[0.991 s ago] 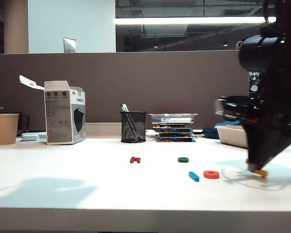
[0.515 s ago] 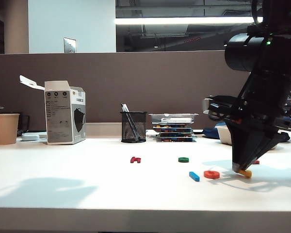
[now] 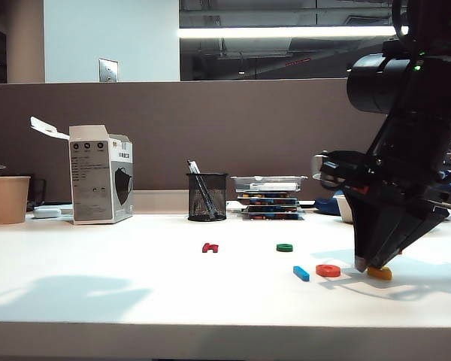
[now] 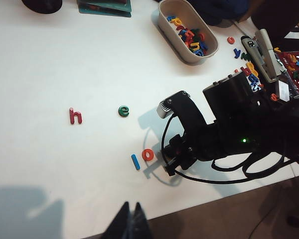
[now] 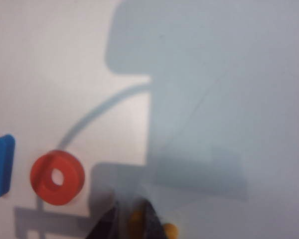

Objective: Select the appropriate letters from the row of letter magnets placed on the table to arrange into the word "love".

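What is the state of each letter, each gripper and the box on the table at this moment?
blue letter: flat on table, placed.
orange ring: flat, beside the blue letter.
yellow letter: on table beneath right gripper, jaws slightly apart.
green letter: lying behind, not yet moved.
dark red letter: lying apart, untouched.
left gripper: raised above the table, shut, empty.
carton: upright, flap open.

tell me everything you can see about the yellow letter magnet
The yellow letter is a small flat plastic-looking piece, lying on the white table just right of the orange ring, apart from it, near the front. The right gripper stands directly over it, fingertips down at it; only yellow bits show between the fingers in the right wrist view. Its exact shape and whether it is gripped cannot be told.
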`<state>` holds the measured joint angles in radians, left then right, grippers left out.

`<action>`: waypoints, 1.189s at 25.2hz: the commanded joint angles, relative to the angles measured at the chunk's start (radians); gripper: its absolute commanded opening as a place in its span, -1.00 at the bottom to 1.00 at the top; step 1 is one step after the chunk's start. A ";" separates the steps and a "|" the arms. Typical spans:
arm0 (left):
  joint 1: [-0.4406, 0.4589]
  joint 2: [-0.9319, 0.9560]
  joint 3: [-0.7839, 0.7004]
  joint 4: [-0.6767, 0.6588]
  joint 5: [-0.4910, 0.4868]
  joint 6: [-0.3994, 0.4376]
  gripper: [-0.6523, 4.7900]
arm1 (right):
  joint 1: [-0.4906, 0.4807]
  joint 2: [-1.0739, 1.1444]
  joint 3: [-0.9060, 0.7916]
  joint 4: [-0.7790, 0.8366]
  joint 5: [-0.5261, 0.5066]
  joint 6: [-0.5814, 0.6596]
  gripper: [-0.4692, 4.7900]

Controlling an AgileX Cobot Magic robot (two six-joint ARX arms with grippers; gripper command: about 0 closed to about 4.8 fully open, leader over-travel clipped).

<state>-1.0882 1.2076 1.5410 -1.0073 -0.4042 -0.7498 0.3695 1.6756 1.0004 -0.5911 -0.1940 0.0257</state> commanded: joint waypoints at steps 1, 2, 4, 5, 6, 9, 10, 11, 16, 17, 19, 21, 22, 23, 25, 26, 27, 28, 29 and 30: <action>-0.001 -0.002 0.002 0.007 -0.002 0.001 -0.78 | -0.001 -0.002 0.000 -0.010 -0.003 0.002 -0.56; -0.001 -0.002 0.002 0.007 -0.002 0.001 -0.78 | -0.001 -0.006 0.000 -0.010 -0.014 0.002 -0.56; -0.001 -0.002 0.002 0.006 -0.002 0.001 -0.78 | -0.001 -0.014 0.000 -0.010 -0.026 0.002 -0.56; -0.001 -0.002 0.002 0.007 -0.002 0.001 -0.78 | -0.001 -0.018 0.000 -0.011 -0.026 0.002 -0.56; -0.001 -0.002 0.002 0.007 -0.002 0.001 -0.78 | -0.001 -0.022 0.000 -0.010 -0.028 0.002 -0.56; -0.001 -0.002 0.002 0.007 -0.002 0.001 -0.78 | -0.001 -0.033 0.000 -0.010 -0.028 0.002 -0.56; -0.001 -0.002 0.002 0.007 -0.002 0.001 -0.78 | -0.001 -0.037 0.000 -0.010 -0.029 0.002 -0.56; -0.001 -0.002 0.002 0.007 -0.002 0.001 -0.78 | -0.001 -0.040 0.000 -0.009 -0.028 0.002 -0.56; -0.001 -0.002 0.002 0.007 -0.002 0.001 -0.78 | -0.001 -0.070 0.002 0.024 -0.030 0.002 -0.56; -0.001 -0.002 0.002 0.007 -0.002 0.001 -0.78 | -0.001 -0.072 0.016 0.030 -0.030 0.001 -0.56; -0.001 -0.002 0.002 0.007 -0.002 0.001 -0.78 | -0.001 -0.071 0.072 0.027 -0.029 0.001 -0.56; -0.001 -0.002 0.002 0.007 -0.002 0.001 -0.78 | -0.001 -0.065 0.152 0.018 -0.025 0.041 -0.46; -0.001 -0.002 0.002 0.006 -0.002 0.001 -0.78 | 0.001 -0.057 0.183 0.016 -0.027 0.063 -0.30; -0.001 -0.002 0.002 0.006 -0.002 0.001 -0.78 | 0.012 -0.042 0.230 0.004 -0.010 0.106 -0.15; -0.001 -0.002 0.002 0.006 -0.002 0.001 -0.78 | 0.039 -0.001 0.301 -0.029 0.023 0.157 -0.15; -0.001 -0.002 0.002 0.007 -0.002 0.001 -0.78 | 0.056 0.020 0.326 -0.048 0.048 0.169 -0.15; -0.001 -0.002 0.002 0.007 -0.002 0.001 -0.78 | 0.072 0.040 0.346 -0.067 0.065 0.179 -0.15; -0.001 -0.002 0.002 0.007 -0.002 0.001 -0.78 | 0.087 0.058 0.363 -0.084 0.098 0.201 -0.15; -0.001 -0.002 0.002 0.007 -0.002 0.001 -0.78 | 0.106 0.084 0.381 -0.098 0.129 0.223 -0.14; -0.001 -0.002 0.002 0.006 -0.002 0.001 -0.78 | 0.131 0.120 0.404 -0.111 0.167 0.259 -0.13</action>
<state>-1.0882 1.2076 1.5414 -1.0073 -0.4042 -0.7498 0.4877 1.7802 1.3899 -0.6823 -0.0700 0.2379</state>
